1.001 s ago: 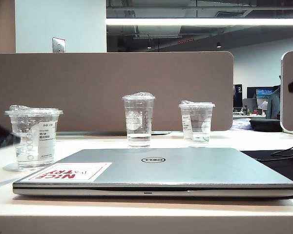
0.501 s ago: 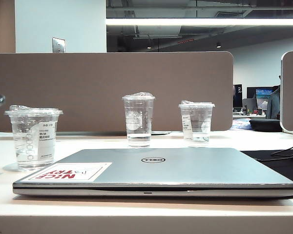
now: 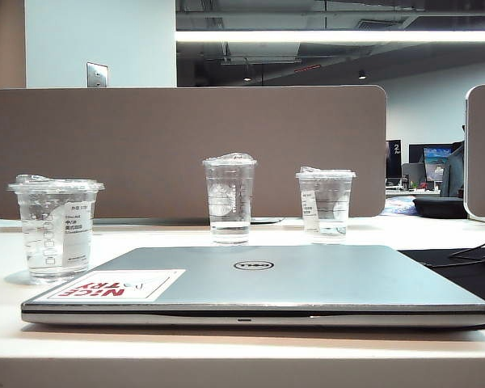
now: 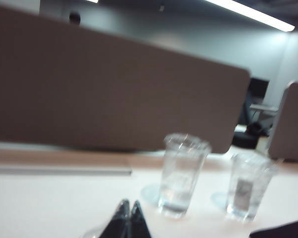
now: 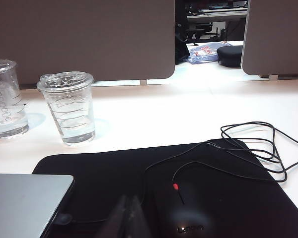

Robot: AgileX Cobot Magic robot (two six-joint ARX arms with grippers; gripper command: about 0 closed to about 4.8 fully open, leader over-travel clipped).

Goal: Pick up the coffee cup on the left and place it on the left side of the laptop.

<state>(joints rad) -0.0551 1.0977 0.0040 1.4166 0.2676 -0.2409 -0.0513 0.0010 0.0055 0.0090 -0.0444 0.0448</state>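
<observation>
The coffee cup (image 3: 56,229) stands upright on the white table (image 3: 226,356), just beside the left rear corner of the laptop (image 3: 307,279), close to its "NICE TRY" sticker (image 3: 117,284). Its flat lid is on, and the clear wall shows nothing coloured inside; whether it holds water cannot be told. The laptop lies closed and flat near the front edge of the table.

Behind the laptop stand two more lidded clear cups: a taller, narrower cup (image 3: 229,198) near the middle and a short cup (image 3: 326,202) to its right, well apart from each other. Both show a little clear liquid at the bottom in the right wrist view.

The left gripper (image 4: 126,223) has its dark fingertips pressed together with nothing between them; it hangs above bare table in front of the two rear cups. The right gripper (image 5: 125,218) appears only as a blurred pale shape with fingers close together, holding nothing, above a black mat (image 5: 248,198) with a mouse (image 5: 186,215) and a looped cable (image 5: 258,148).

A brown partition (image 3: 186,149) closes the table's far edge. Neither gripper appears in the exterior view.
</observation>
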